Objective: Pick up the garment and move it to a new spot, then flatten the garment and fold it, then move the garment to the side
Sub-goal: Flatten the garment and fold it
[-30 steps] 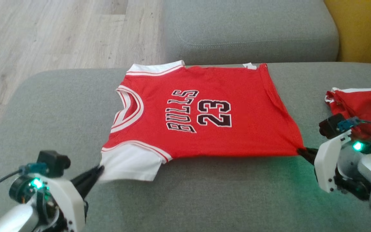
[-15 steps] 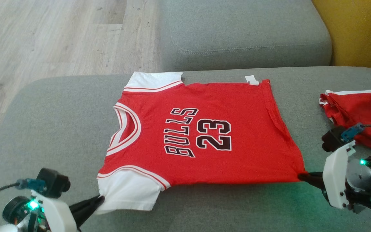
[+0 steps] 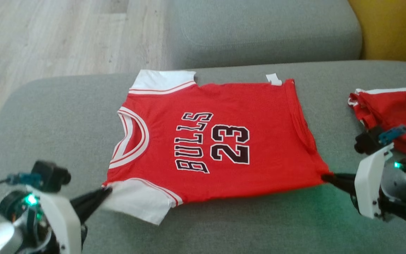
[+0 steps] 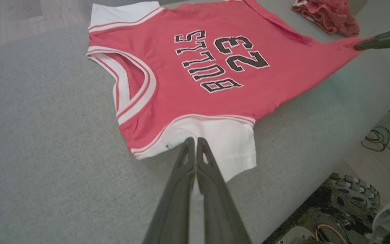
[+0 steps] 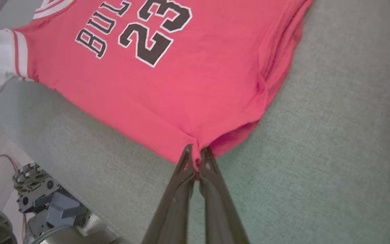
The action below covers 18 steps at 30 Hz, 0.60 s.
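Right end effector grips garment, red cloth nearby.

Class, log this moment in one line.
red-and-white Bulls jersey: spread on grey fabric sofa; left end effector: shut on sleeve; right end effector: shut on hem

1. Our right gripper pinches, dark fingers closed together, the hem corner of a red fabric basketball jersey lettered "23" in black.
2. The jersey lies spread over a grey woven sofa cushion.
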Tool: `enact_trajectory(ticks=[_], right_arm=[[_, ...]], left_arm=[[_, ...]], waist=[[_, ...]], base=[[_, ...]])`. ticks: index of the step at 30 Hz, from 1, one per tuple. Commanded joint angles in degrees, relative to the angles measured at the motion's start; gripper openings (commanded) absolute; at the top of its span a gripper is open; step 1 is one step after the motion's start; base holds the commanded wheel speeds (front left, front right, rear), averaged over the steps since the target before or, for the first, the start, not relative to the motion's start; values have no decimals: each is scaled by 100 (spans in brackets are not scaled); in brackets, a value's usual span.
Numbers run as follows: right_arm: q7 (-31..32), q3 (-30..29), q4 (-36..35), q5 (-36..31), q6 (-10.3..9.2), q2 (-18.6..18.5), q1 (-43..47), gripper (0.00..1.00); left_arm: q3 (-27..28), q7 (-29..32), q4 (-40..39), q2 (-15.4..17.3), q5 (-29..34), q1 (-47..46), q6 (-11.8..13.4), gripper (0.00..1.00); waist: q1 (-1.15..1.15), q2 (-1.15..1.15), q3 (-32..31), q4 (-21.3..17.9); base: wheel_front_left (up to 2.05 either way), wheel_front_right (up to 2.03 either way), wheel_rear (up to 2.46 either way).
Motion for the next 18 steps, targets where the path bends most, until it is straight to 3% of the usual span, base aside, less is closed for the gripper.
enact_trajectory(ticks=[1,18], right_arm=[[-139,-176,-79,-96,-4,-102,-210,0],[-710,-541,404,-588,-4,479,-807,0]], left_arm=[[394,-108,1,110,74,-515,43,0],[435,-132,1436,-620,503,-1957,-78,0]], waist=[[0,0,107,-38],[0,0,852,-169]], base=[[0,0,0],[0,0,0]])
